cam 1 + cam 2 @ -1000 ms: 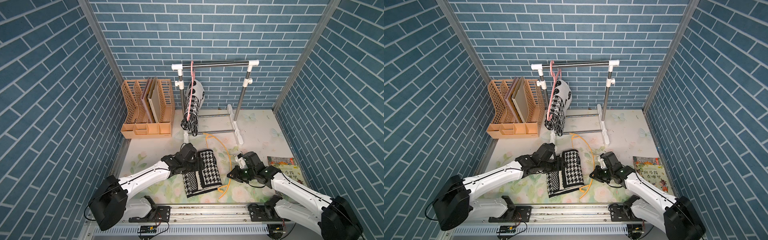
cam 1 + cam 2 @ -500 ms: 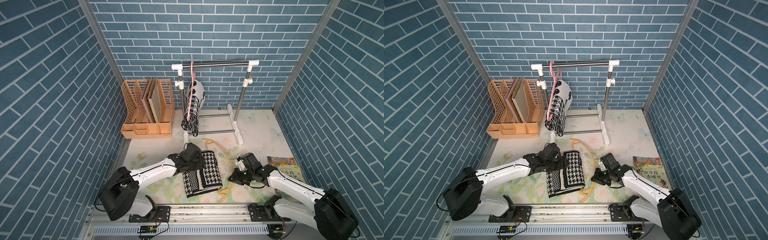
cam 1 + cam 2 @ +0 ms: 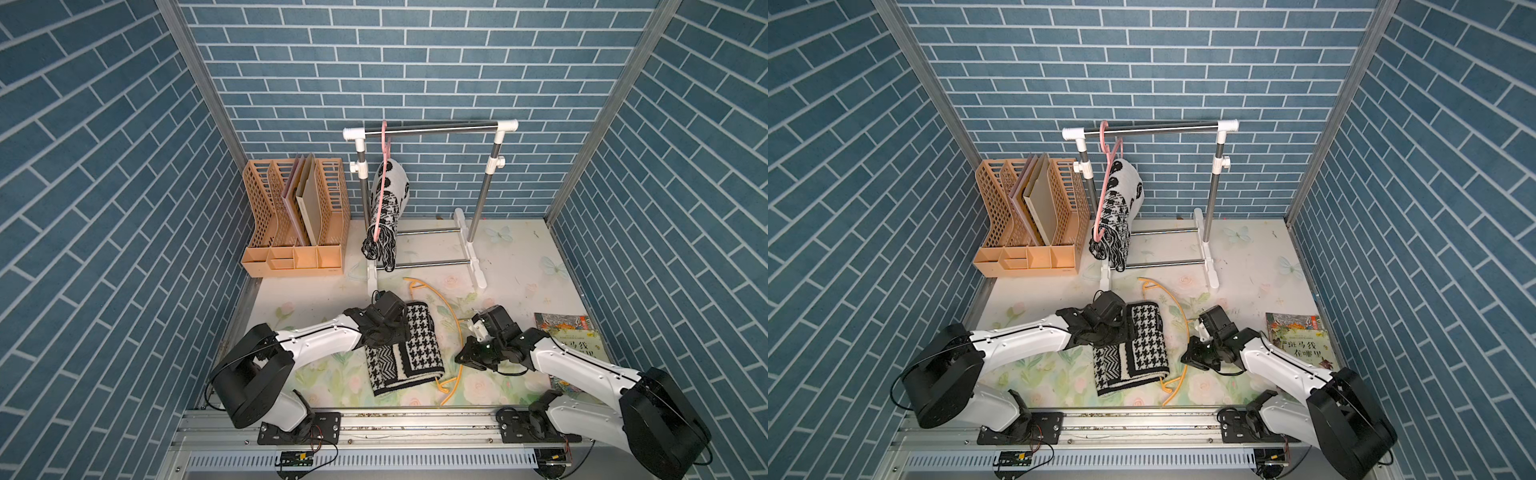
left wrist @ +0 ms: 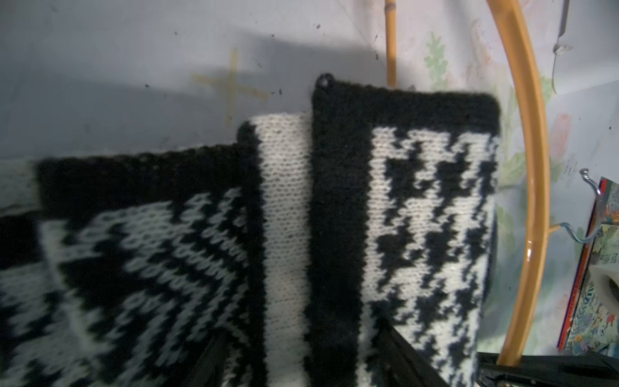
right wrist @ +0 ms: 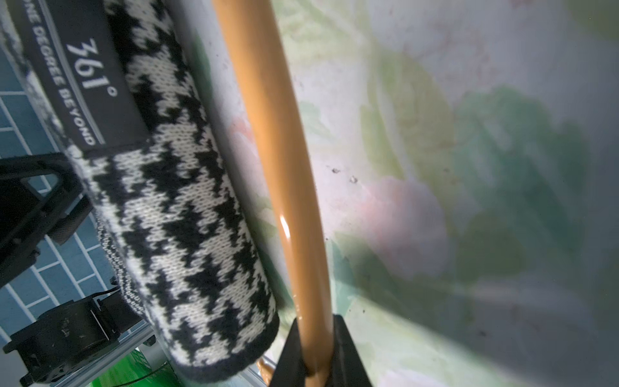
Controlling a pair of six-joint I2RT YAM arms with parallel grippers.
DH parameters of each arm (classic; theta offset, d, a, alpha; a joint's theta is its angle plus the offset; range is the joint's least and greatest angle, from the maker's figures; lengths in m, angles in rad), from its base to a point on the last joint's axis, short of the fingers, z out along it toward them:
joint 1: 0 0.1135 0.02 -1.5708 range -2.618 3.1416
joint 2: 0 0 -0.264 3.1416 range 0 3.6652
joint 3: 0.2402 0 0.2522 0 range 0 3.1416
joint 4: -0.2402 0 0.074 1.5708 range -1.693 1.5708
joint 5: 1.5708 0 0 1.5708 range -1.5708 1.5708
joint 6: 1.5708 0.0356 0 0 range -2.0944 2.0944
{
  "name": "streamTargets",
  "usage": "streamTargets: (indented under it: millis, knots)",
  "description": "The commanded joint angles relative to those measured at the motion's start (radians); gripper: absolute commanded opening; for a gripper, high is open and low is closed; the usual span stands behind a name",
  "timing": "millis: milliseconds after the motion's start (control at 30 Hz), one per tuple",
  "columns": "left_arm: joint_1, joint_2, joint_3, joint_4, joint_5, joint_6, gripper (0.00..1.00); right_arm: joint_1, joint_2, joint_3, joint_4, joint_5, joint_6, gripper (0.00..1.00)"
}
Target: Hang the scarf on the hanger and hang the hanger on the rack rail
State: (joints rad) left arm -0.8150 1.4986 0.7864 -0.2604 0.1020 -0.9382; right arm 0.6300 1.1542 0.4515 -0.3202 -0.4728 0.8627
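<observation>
The scarf (image 3: 409, 349), black and white and folded, is lying flat on the worktop (image 3: 511, 266) near its front edge, between the two arms. The left gripper (image 4: 308, 362) is hovering over the scarf's left half with its fingers (image 4: 402, 351) spread wide, one to either side of the white middle strip; whether they are pressing into the knit cannot be told. Just to the scarf's right, the orange hanger (image 5: 284, 167) is lying on the worktop, its curved arm arching alongside the houndstooth edge without touching it. Its straight bar is slipping under the scarf's far edge, so the scarf is partly covering it. The right gripper (image 5: 315, 355) is pinching that curved arm, jaws pressed together on it beside the scarf's near right corner. A picture book (image 3: 577, 340) is lying on the worktop beside the right arm. Farther back, a clothes rack (image 3: 432, 128) is standing against the brick wall, carrying a pink hanger (image 3: 383, 166) with a second scarf (image 3: 384, 216) draped on it at the rail's left end. A tan file organizer (image 3: 295, 224) is sitting to the rack's left.
</observation>
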Motion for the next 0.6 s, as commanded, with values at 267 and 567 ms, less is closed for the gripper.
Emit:
streamTargets:
  millis: [267,567]
  knots:
    - [-0.006,0.012,-0.016,0.130,0.115,-0.002,0.60,-0.001,0.015,0.012,0.016,-0.030,-0.065,0.00]
    - [-0.007,0.025,-0.029,0.125,0.119,0.002,0.37,0.000,0.025,0.018,0.017,-0.036,-0.074,0.00]
